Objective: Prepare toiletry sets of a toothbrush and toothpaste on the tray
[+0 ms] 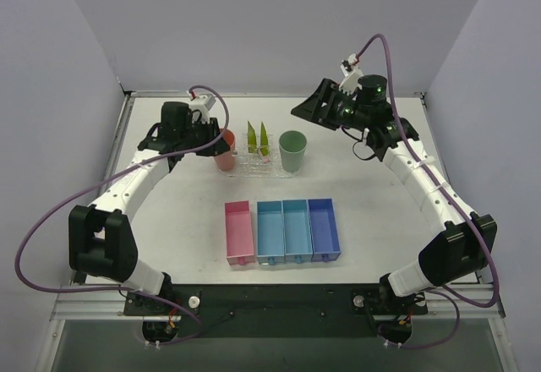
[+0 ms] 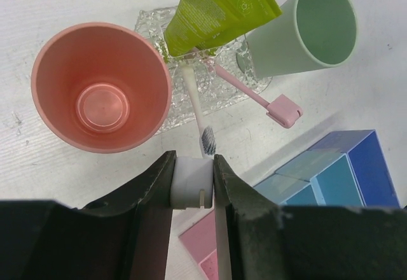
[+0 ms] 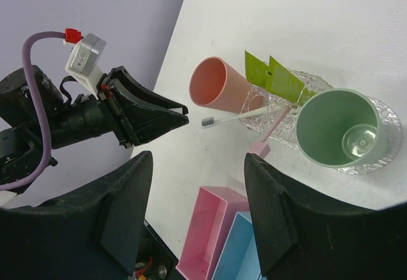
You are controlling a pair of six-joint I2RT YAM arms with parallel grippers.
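The clear bumpy tray (image 2: 154, 27) holds two upright yellow-green toothpaste tubes (image 2: 198, 14) (image 2: 247, 1). Two toothbrushes lean out of it. The white toothbrush (image 2: 193, 98) shows bare bristles. The pink toothbrush (image 2: 245, 90) wears a pink cap (image 2: 284, 112). My left gripper (image 2: 193, 160) is shut on a small white cap (image 2: 191, 182) just in front of those bristles, beside the pink cup (image 2: 102, 89). In the top view the left gripper (image 1: 218, 138) is left of the tray (image 1: 254, 162). My right gripper (image 1: 306, 106) is open and empty, raised behind the green cup (image 1: 292, 150). In its own view the right gripper (image 3: 198, 165) faces the cups, the tray and the bins.
A pink bin (image 1: 239, 232) and three blue bins (image 1: 297, 229) stand in a row in front of the tray. The pink cup (image 1: 224, 150) and green cup flank the tray. Walls close in the back and sides.
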